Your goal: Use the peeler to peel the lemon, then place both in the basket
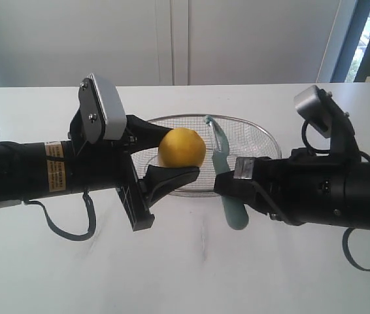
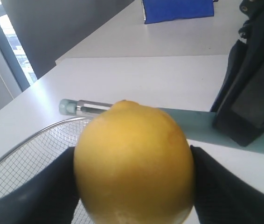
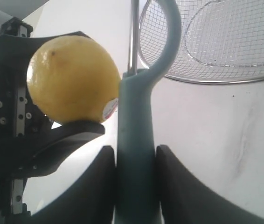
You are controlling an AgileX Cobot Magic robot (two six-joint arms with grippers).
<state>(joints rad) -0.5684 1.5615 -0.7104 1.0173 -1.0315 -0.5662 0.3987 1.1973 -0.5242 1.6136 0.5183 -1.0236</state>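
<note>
Now, peeling by the basket (image 1: 253,140).
Left fingers (image 1: 172,176) clamp lemon (image 1: 182,148), right fingers (image 3: 183,186) clamp peeler (image 1: 235,212); blade should lie flat, stroking lightly.

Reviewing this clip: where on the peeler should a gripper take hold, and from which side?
Grip the peeler by its straight teal handle, coming in across it with a finger on either side, as the right gripper does here. The handle is slim and even, so jaws close squarely on it, and the blade is left free beside the lemon.
</note>
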